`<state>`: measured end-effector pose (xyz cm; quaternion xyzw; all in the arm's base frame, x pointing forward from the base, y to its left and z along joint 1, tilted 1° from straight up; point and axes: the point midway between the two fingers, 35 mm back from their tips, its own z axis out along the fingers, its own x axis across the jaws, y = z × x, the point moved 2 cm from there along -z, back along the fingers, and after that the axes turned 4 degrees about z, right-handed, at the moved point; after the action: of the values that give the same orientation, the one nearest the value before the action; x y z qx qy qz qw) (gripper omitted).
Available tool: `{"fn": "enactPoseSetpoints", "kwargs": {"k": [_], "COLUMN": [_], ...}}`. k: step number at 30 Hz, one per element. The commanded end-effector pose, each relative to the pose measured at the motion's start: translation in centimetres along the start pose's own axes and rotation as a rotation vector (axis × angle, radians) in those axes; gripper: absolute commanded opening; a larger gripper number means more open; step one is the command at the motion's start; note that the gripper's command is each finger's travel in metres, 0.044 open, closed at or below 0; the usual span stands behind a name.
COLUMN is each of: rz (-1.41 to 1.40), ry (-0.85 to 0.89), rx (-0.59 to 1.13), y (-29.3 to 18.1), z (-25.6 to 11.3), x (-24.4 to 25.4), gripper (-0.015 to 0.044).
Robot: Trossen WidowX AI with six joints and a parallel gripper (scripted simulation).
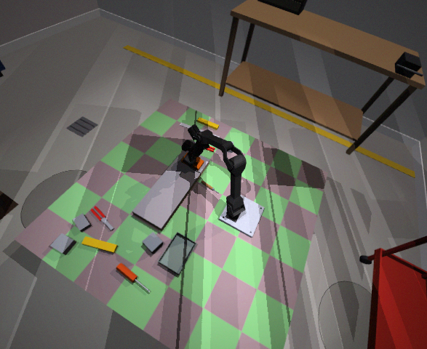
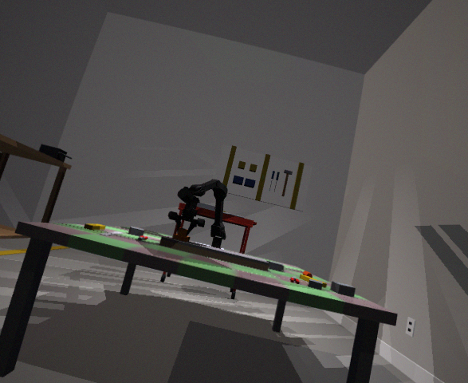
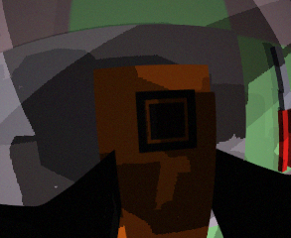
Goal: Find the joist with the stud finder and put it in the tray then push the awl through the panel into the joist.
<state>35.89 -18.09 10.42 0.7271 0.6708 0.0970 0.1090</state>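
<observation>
My gripper [image 1: 193, 159] [image 3: 158, 152] is shut on the orange stud finder [image 1: 198, 163] [image 2: 181, 236] [image 3: 115, 99]. The stud finder is at the far end of the grey floor panel [image 1: 161, 203] [image 2: 226, 256] [image 3: 8, 91], low on or just over its top; contact cannot be told. Its square black display shows dark in the wrist view, with no lit mark visible. The awl [image 1: 207, 185], with an orange handle and thin shaft, lies beside the panel, between it and the arm's base. The grey tray [image 1: 177, 254] is empty, near the panel's near end. No hole shows in the visible panel; part is shadowed or covered.
A red-handled tool [image 1: 210, 149] [image 3: 287, 141] lies beyond the panel's far end, with a yellow block [image 1: 207, 123] farther back. A grey block [image 1: 153, 243] is beside the tray. Pliers [image 1: 102, 217], a screwdriver [image 1: 126, 273] and another yellow block [image 1: 99, 244] lie to the near left.
</observation>
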Motion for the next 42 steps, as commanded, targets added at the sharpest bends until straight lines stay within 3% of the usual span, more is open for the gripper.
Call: {"fn": "enactPoseSetpoints", "kwargs": {"k": [1,16,37,42], "rz": [0.000,0.004,0.000,-0.003], "ry": [-0.003,-0.002,-0.003,-0.002], "rx": [0.001,-0.001,0.000,0.001], "y": [0.1,0.3,2.8,2.9], "z": [0.0,-0.4,-9.0,-9.6], "x": [-1.7,-1.5,-1.8,-1.6], "gripper": [0.0000,0.0000,0.0000,0.0000]}}
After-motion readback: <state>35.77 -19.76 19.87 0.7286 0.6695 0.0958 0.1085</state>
